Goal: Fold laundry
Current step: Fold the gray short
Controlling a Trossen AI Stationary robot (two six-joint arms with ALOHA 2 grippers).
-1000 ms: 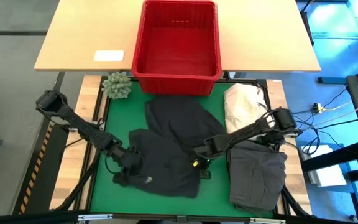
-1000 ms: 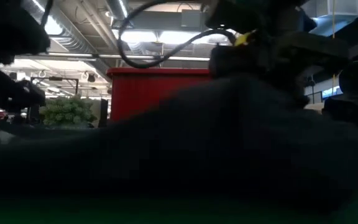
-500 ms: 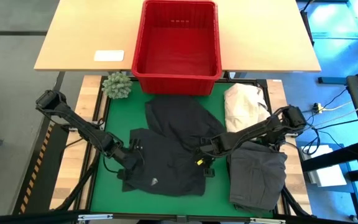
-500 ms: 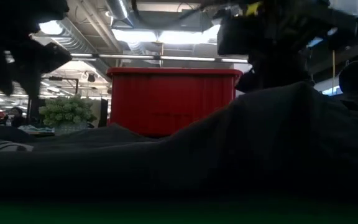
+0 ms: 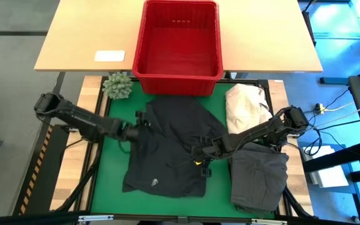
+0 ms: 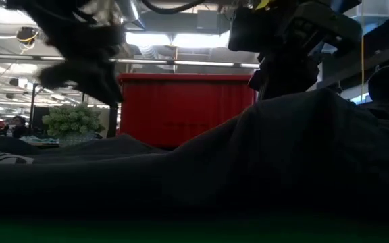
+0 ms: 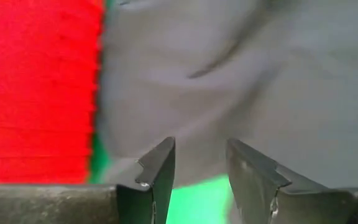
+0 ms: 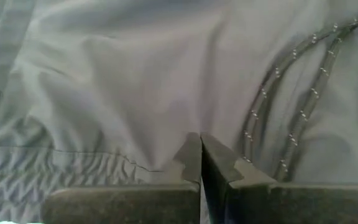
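Observation:
A black garment [image 5: 167,150] lies spread on the green mat [image 5: 111,181], in the middle of the table. My right gripper [image 5: 199,155] is at the garment's right side and is shut on it. My left gripper [image 5: 141,125] hovers above the garment's far left part, open, with nothing between its fingers [image 7: 160,162]. In the left wrist view the grey cloth [image 7: 260,74] and the mat show beyond them. A folded dark grey garment [image 5: 259,175] lies flat at the near right. My right gripper pinches the black garment's cloth [image 8: 194,124] between its two shut fingers, near the garment's right edge. It comes slanting down from the table's right. The cloth rises to a peak [image 6: 316,101] under the fingers; the rest lies on the mat. One layer or several, I cannot tell.
A red plastic basket [image 5: 179,44] stands at the far edge, half on the wooden table behind. A small green plant [image 5: 117,84] sits at the far left corner. A cream-white cloth heap [image 5: 245,103] lies at the far right. A white card [image 5: 109,55] lies on the wooden table.
My left gripper has swung from the garment's near left corner toward the far edge, rising and turning its wrist. That corner now lies spread flat on the mat. My right gripper has risen a little and drawn the garment's right side up into a peak.

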